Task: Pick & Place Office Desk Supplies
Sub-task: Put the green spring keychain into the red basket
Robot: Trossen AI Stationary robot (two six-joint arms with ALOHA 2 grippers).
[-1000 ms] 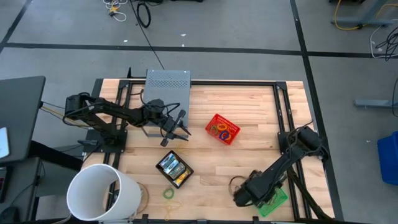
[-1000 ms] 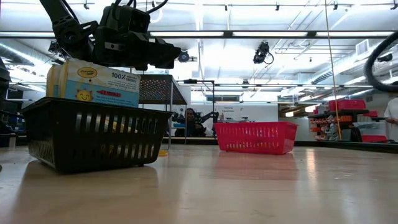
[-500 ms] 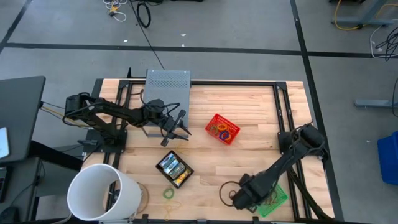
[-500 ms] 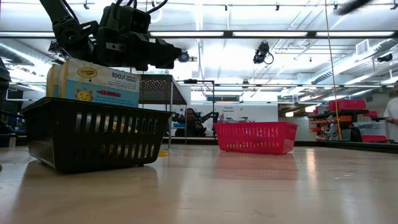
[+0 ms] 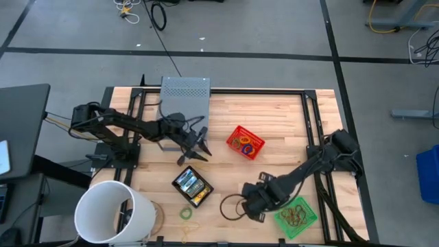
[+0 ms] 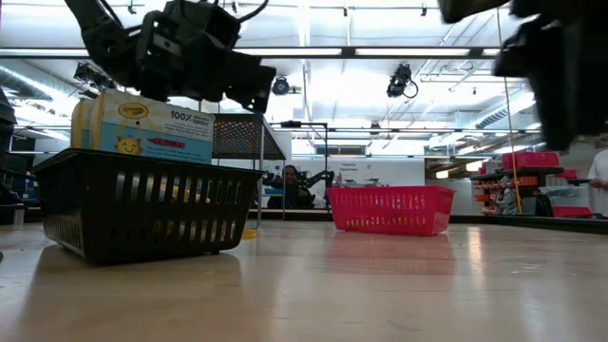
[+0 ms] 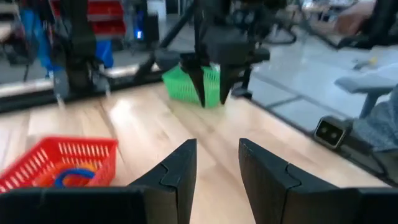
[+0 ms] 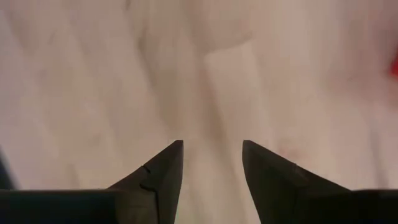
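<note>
Right gripper (image 5: 241,204) moved off 1 green basket (image 5: 297,216).

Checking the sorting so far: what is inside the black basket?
The black basket holds yellow-and-blue crayon boxes; one crayon box sticks up above the rim. Whatever lies beneath them is covered.

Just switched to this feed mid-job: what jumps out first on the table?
Three baskets stand out: the red basket with coloured rubber bands mid-table, the green basket at the near right corner, and the black basket holding crayon boxes, front left of centre. A large white bucket fills the near left corner. The right gripper, open and empty, hovers beside the green basket.
</note>
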